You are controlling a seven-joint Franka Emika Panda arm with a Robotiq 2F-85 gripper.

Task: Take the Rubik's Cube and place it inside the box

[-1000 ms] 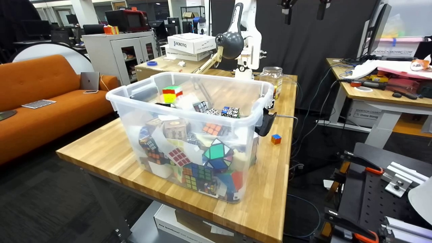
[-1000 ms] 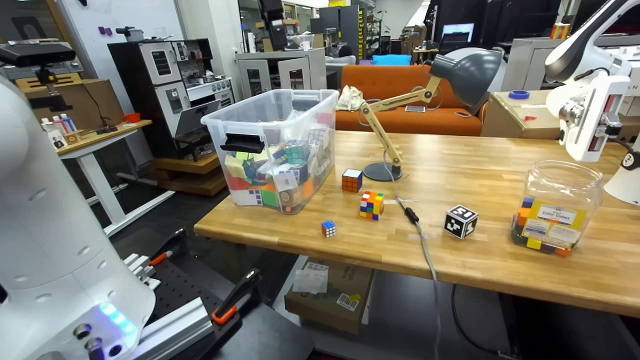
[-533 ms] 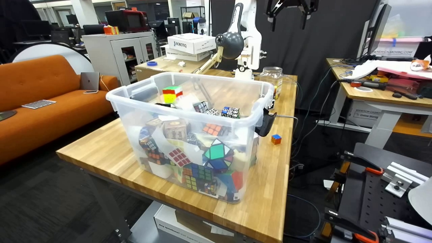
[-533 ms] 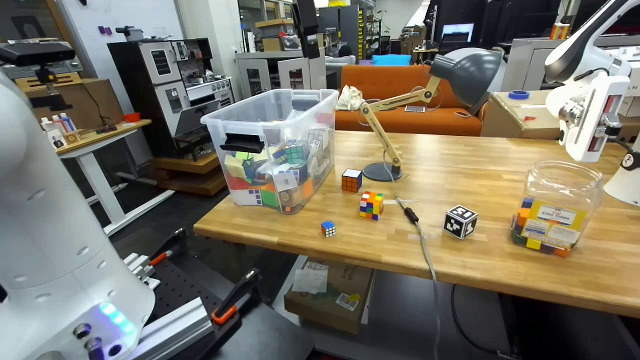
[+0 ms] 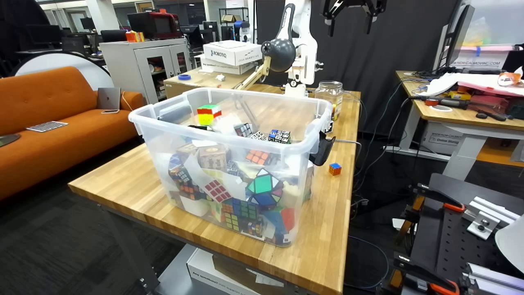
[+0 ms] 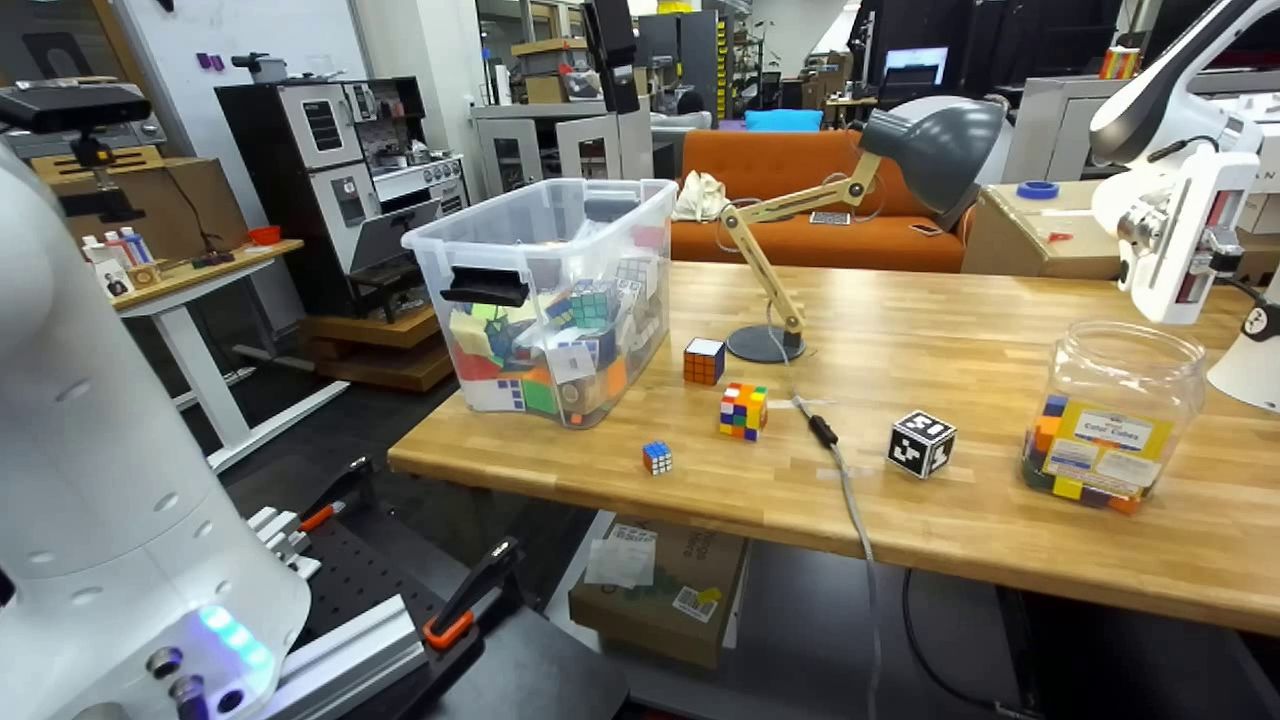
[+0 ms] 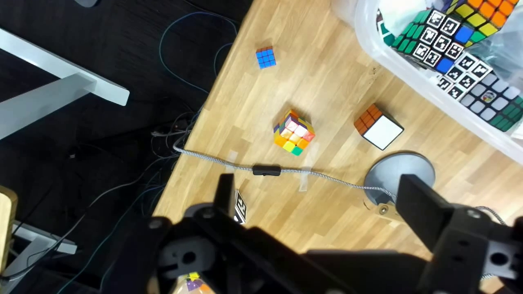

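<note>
Tabletop [image 6: 900, 330]: wood, box [image 5: 229, 137] at one end
White-topped cube [image 6: 704, 362]: just beside box
Mixed cube [image 6: 743, 411], small cube [image 6: 657, 458], lamp base [image 6: 753, 345]: near box
Cord [image 7: 266, 170]: apart from box
Marker cube [image 6: 922, 444], jar [image 6: 1115, 430]: well apart from box

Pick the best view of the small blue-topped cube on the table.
Wrist view: the small cube shows largest there, blue face nearly square-on. Both exterior views show it unobstructed but smaller, more from the side.

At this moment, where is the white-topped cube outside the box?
In an exterior view, the white-topped cube stands mid-picture on the table, between the clear box on its left and the lamp's base on its right.
</note>
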